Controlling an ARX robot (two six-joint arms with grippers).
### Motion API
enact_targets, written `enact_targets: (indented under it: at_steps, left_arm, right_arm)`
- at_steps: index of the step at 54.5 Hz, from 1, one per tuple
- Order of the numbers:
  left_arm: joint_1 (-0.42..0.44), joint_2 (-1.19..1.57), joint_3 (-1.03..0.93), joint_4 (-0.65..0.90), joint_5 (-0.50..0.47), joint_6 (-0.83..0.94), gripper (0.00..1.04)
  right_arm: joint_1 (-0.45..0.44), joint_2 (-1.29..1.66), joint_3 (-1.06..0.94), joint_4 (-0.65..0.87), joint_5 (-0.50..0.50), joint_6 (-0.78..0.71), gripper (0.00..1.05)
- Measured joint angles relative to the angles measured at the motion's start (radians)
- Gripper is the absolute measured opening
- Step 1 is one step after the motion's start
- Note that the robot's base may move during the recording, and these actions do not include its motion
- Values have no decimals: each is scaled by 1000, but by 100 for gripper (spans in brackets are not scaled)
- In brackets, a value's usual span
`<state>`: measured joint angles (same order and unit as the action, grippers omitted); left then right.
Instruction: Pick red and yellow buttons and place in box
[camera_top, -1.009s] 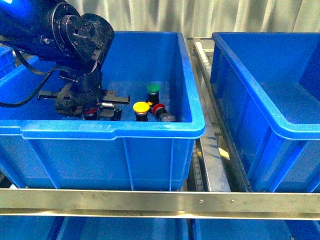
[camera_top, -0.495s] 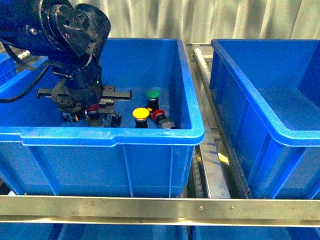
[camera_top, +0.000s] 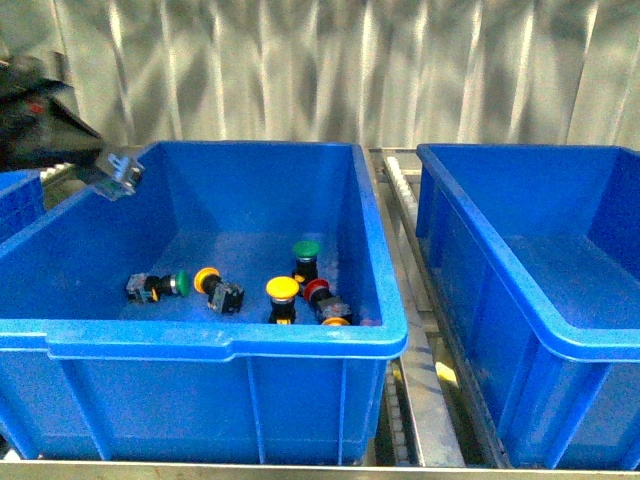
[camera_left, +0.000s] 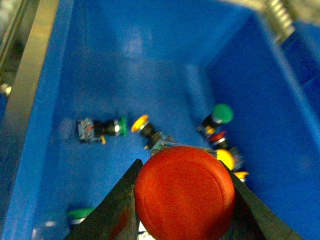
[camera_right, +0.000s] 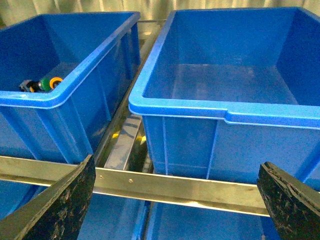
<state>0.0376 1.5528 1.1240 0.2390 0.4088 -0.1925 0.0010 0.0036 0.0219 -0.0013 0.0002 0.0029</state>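
My left gripper (camera_left: 182, 169) is shut on a red button (camera_left: 184, 195), whose round cap fills the space between the two dark fingers. It hangs high over the left blue bin (camera_top: 200, 338). On that bin's floor lie an upright yellow button (camera_top: 282, 290), a tipped red button (camera_top: 318, 292), a second yellow button (camera_top: 208, 278) on its side, and green ones (camera_top: 306, 248). The box (camera_top: 520, 152) to the right is empty. My right gripper (camera_right: 177, 187) is open, in front of the box (camera_right: 220, 112).
The left arm (camera_top: 40, 120) shows only at the far left edge, above the bin's rim. A metal roller track (camera_top: 400, 190) runs between the two bins. A steel rail (camera_right: 165, 185) crosses in front of them, with more blue bins below it.
The left arm has risen out of the left bin and off to the upper left, carrying the red button. Two buttons it covered, one yellow and one green, now show on the floor.
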Motion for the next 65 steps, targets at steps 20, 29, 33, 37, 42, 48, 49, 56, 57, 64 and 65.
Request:
enact_targets:
  at_steps: [20,29,33,37,42,48,49,56,57,64,65]
  left_arm:
    - [31,42,-380,589,565,-489,33]
    - [-230,140,-396,935,558,-666,33]
    - [-299,173,-378,998,536,-712,33]
    - [-371,206,-341,1069,505,-766,33]
    - [-449,237,-271,1122,472,-822,33]
    - [-519,262,-182,1130,447,-877,33]
    - [-526,264,-173,1128,446,-878,33]
    - [-593,295,-88,1061,441,-882,33]
    - [-602,301,-76,1051,440,-882,33]
    - [-631,320,-39,1010,428,-875,33]
    - [-632,322,-36,1008,426,-874,33]
  right_arm:
    - [0,0,0,0,0,0,98]
    - [0,0,0,0,0,0,98]
    - [0,0,0,0,0,0,98]
    - [0,0,0,0,0,0,98]
    - [0,0,0,0,0,0,98]
    - [0,0,0,0,0,0,98]
    - [0,0,0,0,0,0,98]
    - [0,0,0,0,0,0,98]
    - [0,0,0,0,0,0,98]
    - [0,0,0,0,0,0,98]
    - [0,0,0,0,0,0,98]
